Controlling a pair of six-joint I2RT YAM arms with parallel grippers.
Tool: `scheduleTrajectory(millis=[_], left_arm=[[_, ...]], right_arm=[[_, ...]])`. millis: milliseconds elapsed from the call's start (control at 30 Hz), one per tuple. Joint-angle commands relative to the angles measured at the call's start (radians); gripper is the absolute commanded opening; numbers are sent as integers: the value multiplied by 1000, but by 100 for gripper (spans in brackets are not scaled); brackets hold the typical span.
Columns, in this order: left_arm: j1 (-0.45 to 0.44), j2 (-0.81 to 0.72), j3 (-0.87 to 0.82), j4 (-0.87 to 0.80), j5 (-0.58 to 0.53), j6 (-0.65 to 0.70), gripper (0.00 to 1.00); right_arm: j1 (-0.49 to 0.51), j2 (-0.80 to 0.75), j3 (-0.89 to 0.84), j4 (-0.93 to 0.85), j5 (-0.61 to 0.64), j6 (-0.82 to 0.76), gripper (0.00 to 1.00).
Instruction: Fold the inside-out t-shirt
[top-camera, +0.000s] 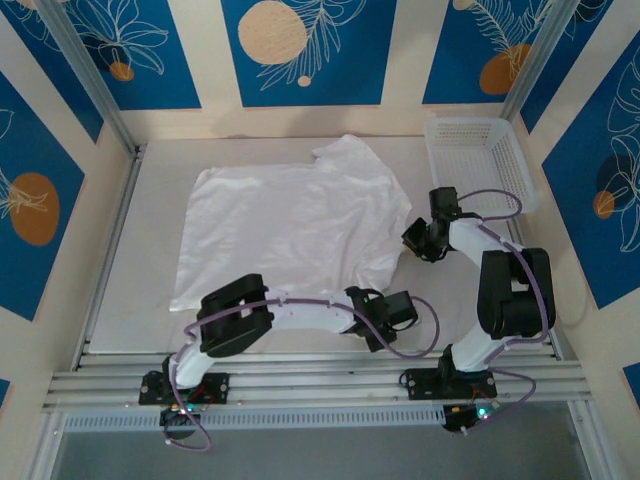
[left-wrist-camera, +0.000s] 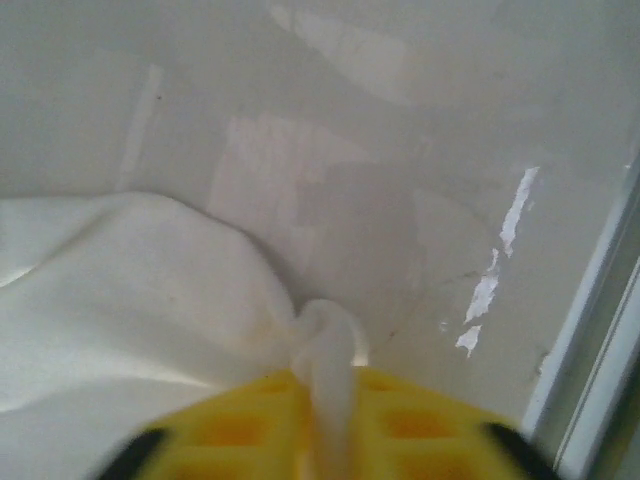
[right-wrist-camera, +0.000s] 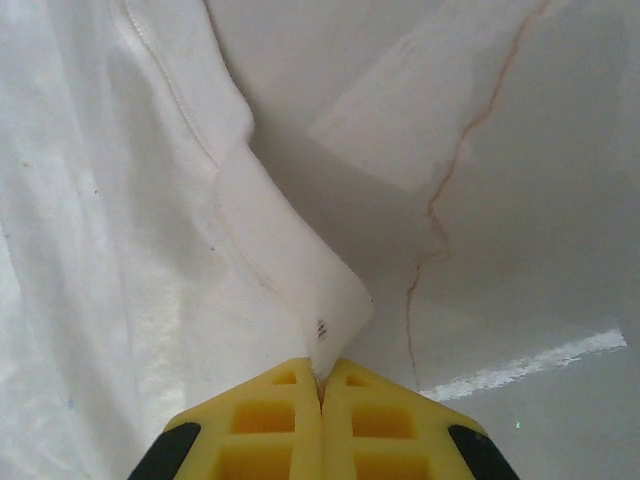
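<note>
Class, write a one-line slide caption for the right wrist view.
The right gripper shut on a seamed corner of the white t-shirt, bare table beside it.

The white t-shirt (top-camera: 295, 225) lies spread out mostly flat and pretty wrinkly. Its near corner is bunched up and pinched in the left gripper (left-wrist-camera: 325, 392). A stitched edge, seam showing, is nipped in the right gripper (right-wrist-camera: 320, 385), with the rest lying off to its left.

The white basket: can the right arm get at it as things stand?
Probably not yet: the basket is close with bare table between, but the right gripper is shut on the t-shirt.
</note>
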Motion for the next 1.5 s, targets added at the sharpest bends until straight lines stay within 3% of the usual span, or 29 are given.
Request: scheduleTrajectory(millis=[0,100,300,500,633,733,800,933,1100,1233,1467], left_arm=[[-1,-51,-53,-15,-34,1,0],[28,-215,-185,96,71,-73,0],[151,-508,-495,427,330,-334,0],[163,-481,-543,550,490,-350,0],[141,-404,-492,574,562,-323,9],[128,-373,-461,550,548,-308,16],[129,-391,-478,558,515,-314,27],[135,-483,-527,560,432,-310,41],[191,-642,-615,576,323,-379,43],[306,-794,-684,504,229,-458,43],[575,-1030,-795,368,229,-481,44]], right_arm=[[-19,-30,45,-49,-18,-26,0],[-31,-25,108,-132,32,-81,0],[-9,60,275,-336,245,-268,0],[11,149,321,-387,307,-317,2],[14,164,328,-377,297,-328,10],[-3,149,346,-395,258,-323,30],[-32,108,325,-384,195,-297,36],[-104,-92,133,-287,36,-180,37],[-114,-383,-193,-205,-49,-55,37],[-90,-466,-342,-203,-100,-39,37],[-21,-384,-397,-119,-120,-16,38]])
